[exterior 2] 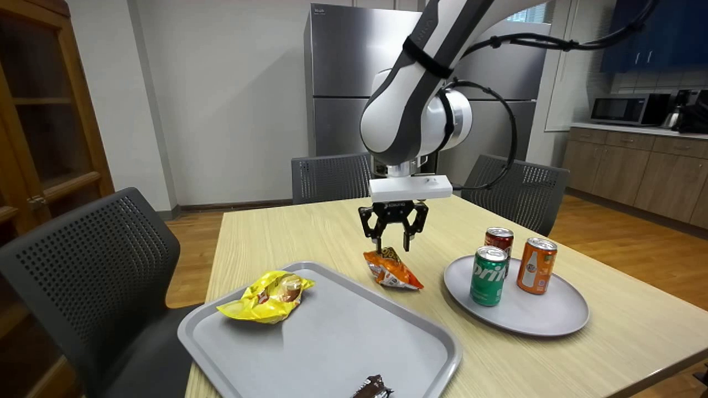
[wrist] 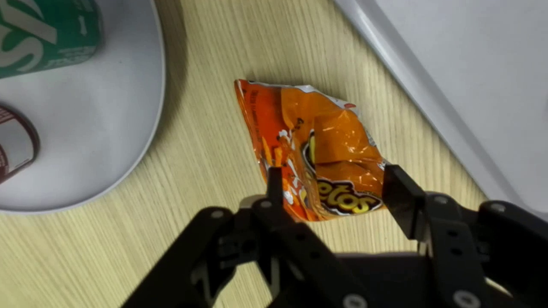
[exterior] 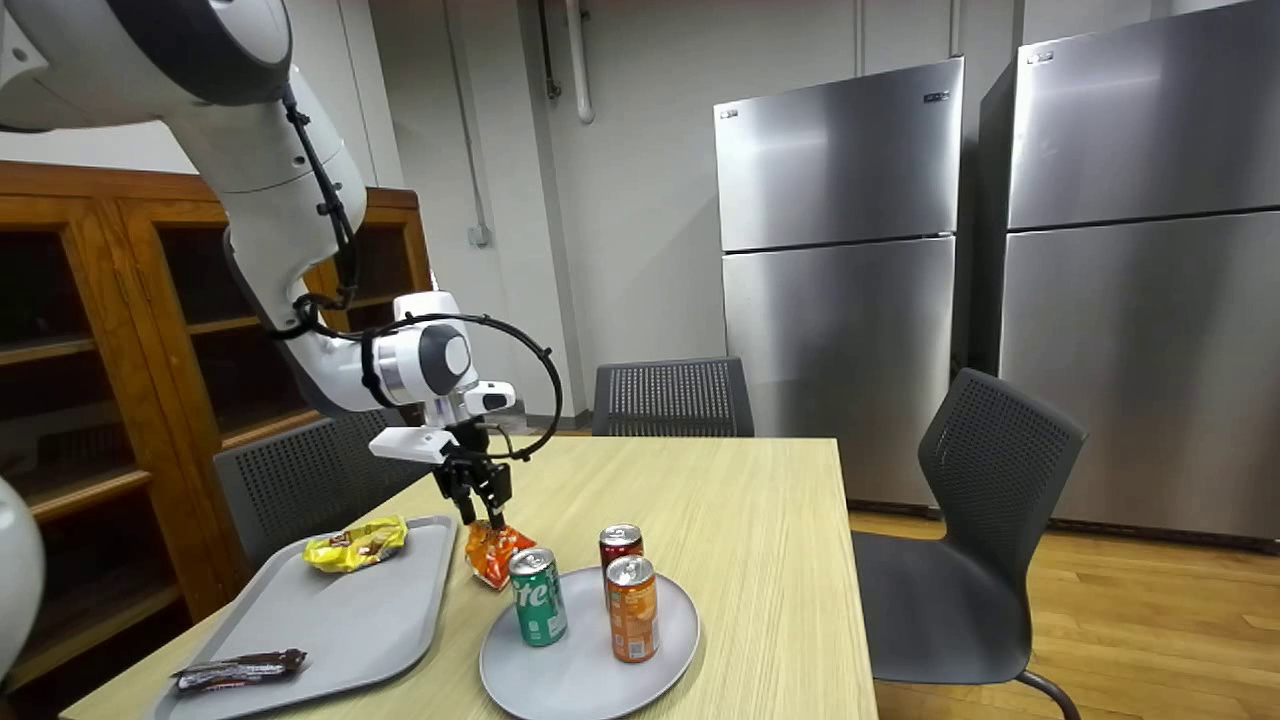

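Observation:
An orange snack bag, its label ending in "etos", lies crumpled on the wooden table between a grey tray and a round grey plate. Over one end of it my gripper stands open, fingers apart on either side of the bag in the wrist view. In an exterior view the gripper points straight down, its fingertips just above the orange bag. One fingertip seems close to the bag's upper edge; whether it touches cannot be told. Nothing is gripped. The orange bag is partly behind a green can in an exterior view.
The grey tray holds a yellow snack bag and a dark-wrapped bar. On the round plate stand a green can, a dark red can and an orange can. Chairs surround the table.

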Robot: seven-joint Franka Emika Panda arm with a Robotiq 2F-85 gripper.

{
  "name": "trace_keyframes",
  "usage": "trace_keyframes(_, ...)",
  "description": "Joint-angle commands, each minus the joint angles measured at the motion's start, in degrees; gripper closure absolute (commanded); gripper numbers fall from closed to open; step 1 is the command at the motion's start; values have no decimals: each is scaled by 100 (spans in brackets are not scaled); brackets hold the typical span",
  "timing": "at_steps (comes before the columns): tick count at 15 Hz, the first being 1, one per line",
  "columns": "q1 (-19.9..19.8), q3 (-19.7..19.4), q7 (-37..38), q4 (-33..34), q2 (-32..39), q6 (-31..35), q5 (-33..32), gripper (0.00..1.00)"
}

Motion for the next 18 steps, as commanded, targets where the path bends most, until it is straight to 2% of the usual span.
trace_keyframes(1,187,18,295,-65,-296,-187,-11,7)
trace_keyframes(2,232,32,346,-62,-332,-214,-12,1)
trace_keyframes(3,319,15,463,-54,-362,-236,-48,0)
trace_keyframes(9,605,266,855,95,-404,-514,37,0)
trace_keyframes(18,861,700,1372,672,-136,-964,78,0)
